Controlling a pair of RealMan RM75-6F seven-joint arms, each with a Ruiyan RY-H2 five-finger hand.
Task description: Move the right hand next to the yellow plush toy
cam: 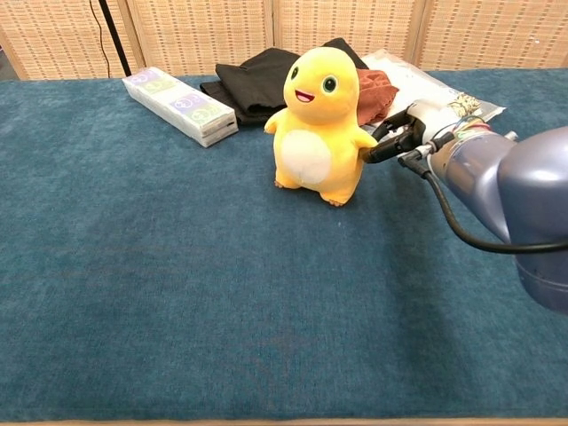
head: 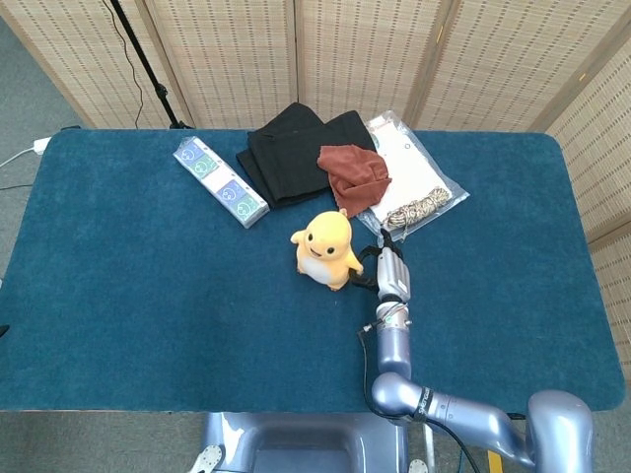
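The yellow plush toy [cam: 319,124] is standing upright near the middle of the blue desk [cam: 177,293]. The right hand [cam: 404,138] is reaching in just beside it, dark fingers [cam: 382,149] parted narrowly and holding the toy's arm.

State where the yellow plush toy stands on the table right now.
The yellow plush toy stands upright near the table's middle, just in front of the black cloth and rust-red cloth, with the right hand at its side.
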